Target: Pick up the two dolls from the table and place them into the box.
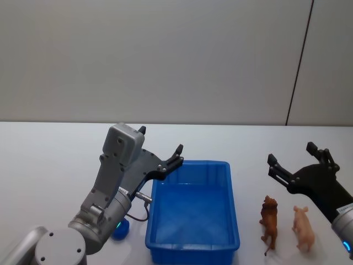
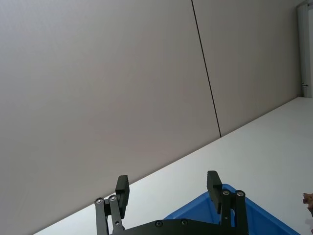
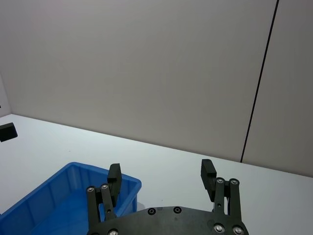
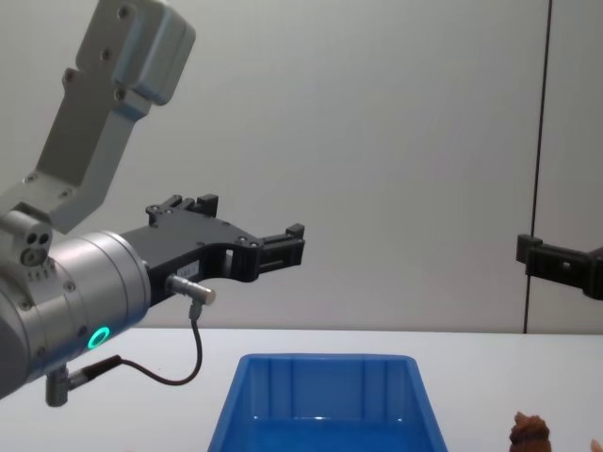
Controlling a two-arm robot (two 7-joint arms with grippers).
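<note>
The left gripper (image 1: 160,138) hangs in the air by the far left corner of the blue box (image 1: 191,247), fingers wide apart and empty. The right gripper (image 1: 291,152), equally spread, holds nothing. Below it, the brown doll (image 1: 269,221) and the pink doll (image 1: 303,226) stand right of the box, near the front edge of the white table (image 1: 49,165). A grey wall (image 1: 165,55) rises behind.

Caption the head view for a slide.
Open left gripper and right gripper flank the box; brown doll, pink doll stand outside.

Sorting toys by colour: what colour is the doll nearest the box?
The doll is reddish-brown, clearest in the head view.
</note>
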